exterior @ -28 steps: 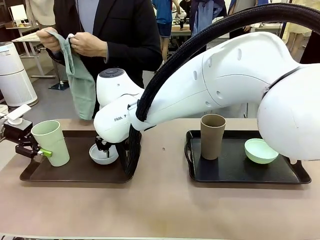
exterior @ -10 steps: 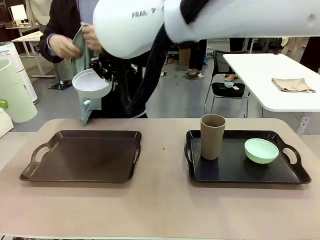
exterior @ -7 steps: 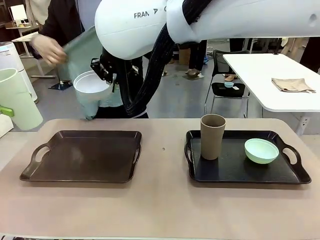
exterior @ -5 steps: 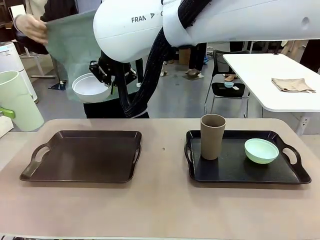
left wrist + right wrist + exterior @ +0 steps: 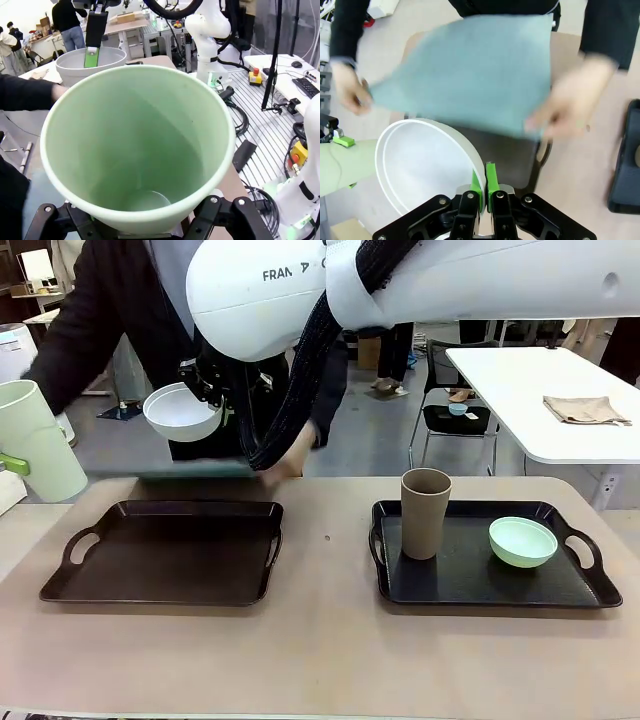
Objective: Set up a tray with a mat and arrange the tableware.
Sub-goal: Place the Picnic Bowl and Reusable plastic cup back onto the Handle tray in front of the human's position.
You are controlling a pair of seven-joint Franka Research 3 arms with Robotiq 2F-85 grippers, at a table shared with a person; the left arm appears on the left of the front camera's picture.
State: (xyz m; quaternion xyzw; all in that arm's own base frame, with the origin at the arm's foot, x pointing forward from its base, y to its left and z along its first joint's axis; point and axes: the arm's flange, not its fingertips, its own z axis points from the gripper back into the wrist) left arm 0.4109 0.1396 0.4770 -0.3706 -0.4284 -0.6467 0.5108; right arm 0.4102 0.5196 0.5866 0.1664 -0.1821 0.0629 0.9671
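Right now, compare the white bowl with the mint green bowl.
The white bowl hangs in the air, rim pinched between the right arm's fingers; the mint green bowl rests on the black tray. The white bowl is plain white, the mint green bowl pale green. Both are small, round and empty.

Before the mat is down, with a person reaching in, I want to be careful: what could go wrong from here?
1. The right tool pinches the white bowl by its rim alone, beside and above the person's hand and the mat; a slip could drop it on them.
2. The mat is not yet flat on the brown tray; lowering the bowl or the pale green cup now could trap it or hit a hand.
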